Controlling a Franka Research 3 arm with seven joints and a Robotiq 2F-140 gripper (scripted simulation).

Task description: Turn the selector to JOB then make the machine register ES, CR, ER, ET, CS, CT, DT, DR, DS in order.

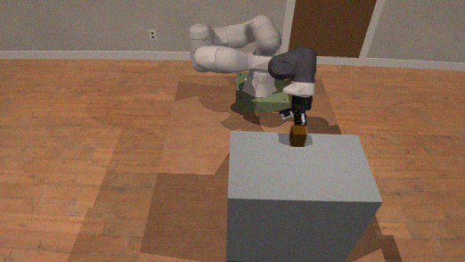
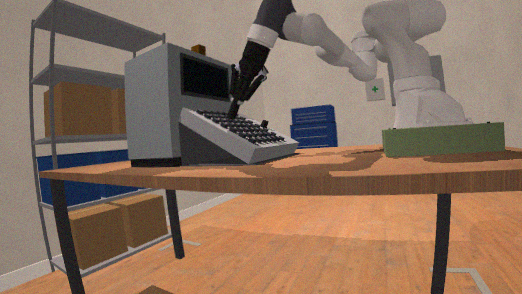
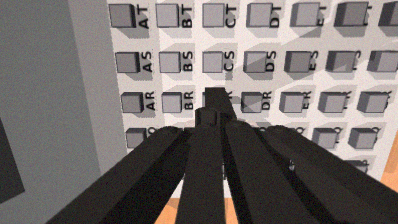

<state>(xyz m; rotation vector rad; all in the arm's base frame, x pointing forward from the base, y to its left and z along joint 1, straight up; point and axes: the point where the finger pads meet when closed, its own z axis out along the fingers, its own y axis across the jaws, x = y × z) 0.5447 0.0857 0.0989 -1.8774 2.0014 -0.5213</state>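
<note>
The grey machine [image 1: 303, 167] [image 2: 150, 105] has a sloped keyboard of grey keys, none visibly lit. My gripper [image 2: 233, 110] [image 3: 214, 103] is shut, its dark tip low over the keyboard. In the wrist view it covers most of the CR key; contact cannot be told. Around it show CS [image 3: 212, 62], CT [image 3: 213, 15], DR [image 3: 251, 101], DS [image 3: 255, 62], DT [image 3: 259, 14], ER [image 3: 291, 102], ES [image 3: 297, 61] and ET [image 3: 304, 13]. A black knob [image 2: 265, 123], perhaps the selector, stands at the keyboard's far side; its setting is unreadable.
A dark screen [image 2: 205, 77] rises behind the keys, close to the gripper. A small orange-brown block [image 1: 298, 135] [image 2: 198, 49] sits on the machine's top. The fingers hide much of the lower key rows in the wrist view. A shelf [image 2: 82, 75] stands behind the machine.
</note>
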